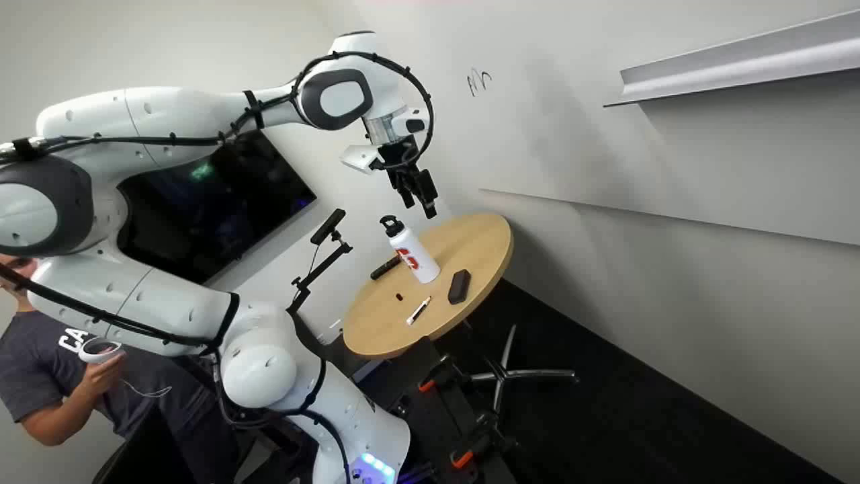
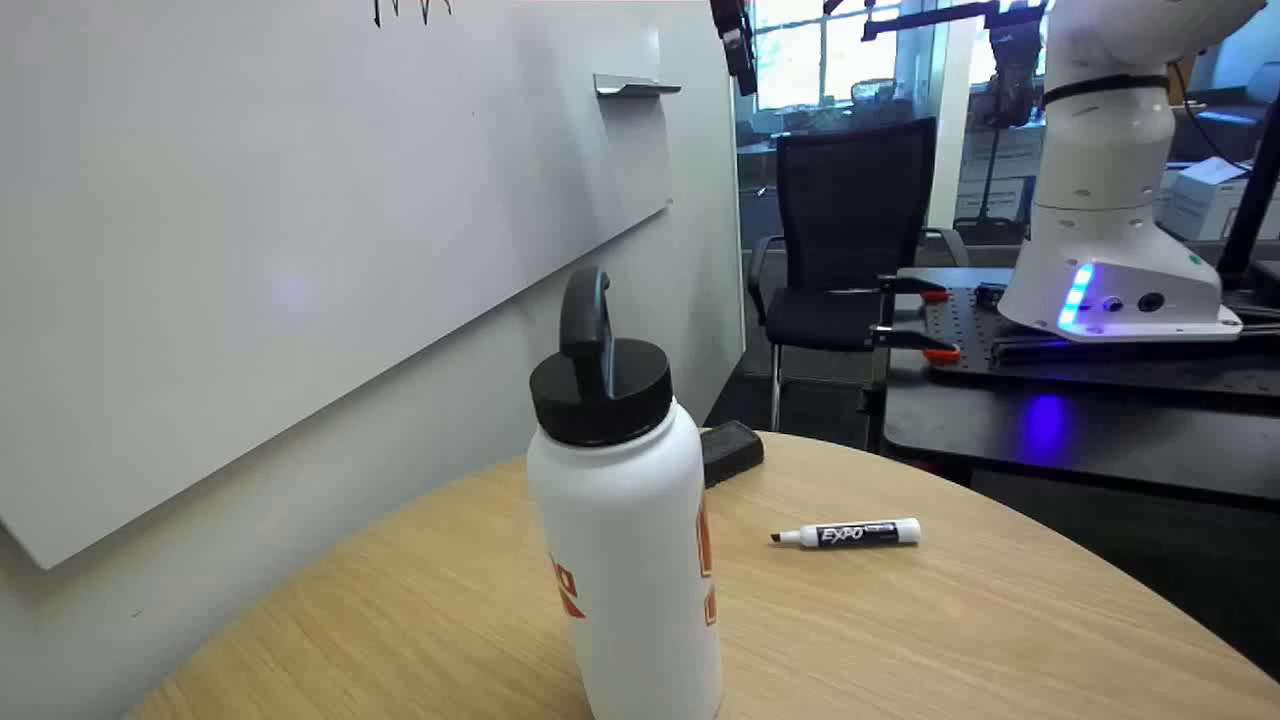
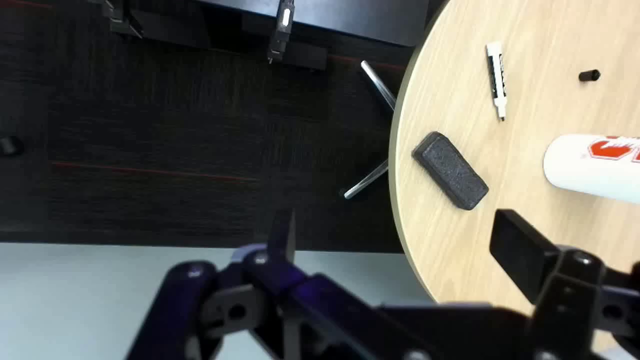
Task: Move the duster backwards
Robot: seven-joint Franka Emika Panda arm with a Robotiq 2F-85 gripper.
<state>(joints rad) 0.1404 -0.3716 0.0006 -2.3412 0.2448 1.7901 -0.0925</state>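
Note:
The duster (image 1: 459, 287) is a small blackish block lying flat near the edge of the round wooden tabletop. It shows fully in the wrist view (image 3: 451, 171), lying at a slant. In an exterior view the white bottle partly hides the duster (image 2: 731, 453). My gripper (image 1: 420, 207) is open and empty, high above the table and apart from the duster. In the wrist view its two fingers (image 3: 395, 230) stand wide apart, with the duster beyond them. Only a dark finger part of the gripper (image 2: 738, 48) shows at the top of an exterior view.
A white bottle (image 1: 415, 255) with a black lid stands upright on the round table (image 1: 480, 235) beside the duster. An uncapped marker (image 3: 496, 80), its black cap (image 3: 589, 75) and a dark rod-like object (image 1: 385, 268) lie there too. A wall with a whiteboard (image 2: 330, 230) runs alongside.

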